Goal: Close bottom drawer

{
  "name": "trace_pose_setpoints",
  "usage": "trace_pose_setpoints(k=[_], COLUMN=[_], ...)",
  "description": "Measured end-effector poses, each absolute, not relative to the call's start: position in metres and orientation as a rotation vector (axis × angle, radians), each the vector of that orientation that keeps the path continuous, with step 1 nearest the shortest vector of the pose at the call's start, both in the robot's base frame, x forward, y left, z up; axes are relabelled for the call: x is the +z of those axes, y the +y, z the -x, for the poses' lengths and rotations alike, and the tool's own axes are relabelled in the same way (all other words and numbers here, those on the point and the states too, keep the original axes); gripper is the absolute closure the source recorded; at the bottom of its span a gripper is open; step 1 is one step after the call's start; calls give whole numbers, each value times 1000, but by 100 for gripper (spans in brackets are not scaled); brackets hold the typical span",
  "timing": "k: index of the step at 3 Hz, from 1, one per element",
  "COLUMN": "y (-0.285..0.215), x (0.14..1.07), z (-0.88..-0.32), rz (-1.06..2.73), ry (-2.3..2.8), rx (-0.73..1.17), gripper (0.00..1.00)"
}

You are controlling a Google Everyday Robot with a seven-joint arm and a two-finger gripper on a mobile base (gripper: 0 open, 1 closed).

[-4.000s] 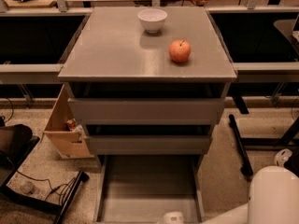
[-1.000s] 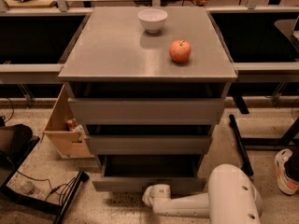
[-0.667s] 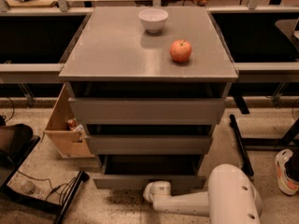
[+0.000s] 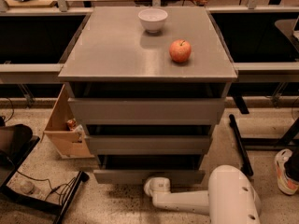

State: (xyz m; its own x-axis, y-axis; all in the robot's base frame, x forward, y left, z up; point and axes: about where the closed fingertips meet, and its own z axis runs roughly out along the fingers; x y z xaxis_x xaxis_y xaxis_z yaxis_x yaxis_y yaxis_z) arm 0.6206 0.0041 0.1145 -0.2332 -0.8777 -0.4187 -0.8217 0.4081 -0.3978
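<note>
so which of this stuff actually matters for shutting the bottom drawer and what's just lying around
For the job:
- bottom drawer, lowest in the grey cabinet
- gripper, low near the floor, just in front of that drawer

Just lying about:
- white bowl and apple, on top of the cabinet
- cardboard box, left of the cabinet
- shoe, on the floor at right

The grey table (image 4: 112,50) fills the upper middle of the frame. A white bowl (image 4: 153,19) stands near its far edge, and a red apple (image 4: 180,51) sits right of centre, apart from the bowl. Below lies the speckled floor (image 4: 117,206). On it I see an open cardboard box (image 4: 63,132) at the left and dark cables (image 4: 53,189) at lower left. A shoe (image 4: 286,171) is at the right edge. My gripper (image 4: 156,186) hangs low at bottom centre, just above that floor.
</note>
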Motion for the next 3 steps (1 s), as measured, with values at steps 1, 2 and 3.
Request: trace_pose_setpoints(k=[1,2,3], y=[-1,-1,-1], x=[124,124,124], z=[-636,-636,-636], rz=[1410,1410,1410], ry=[2069,2069,2069], rx=[-166,-166,-166], gripper=[100,74,51])
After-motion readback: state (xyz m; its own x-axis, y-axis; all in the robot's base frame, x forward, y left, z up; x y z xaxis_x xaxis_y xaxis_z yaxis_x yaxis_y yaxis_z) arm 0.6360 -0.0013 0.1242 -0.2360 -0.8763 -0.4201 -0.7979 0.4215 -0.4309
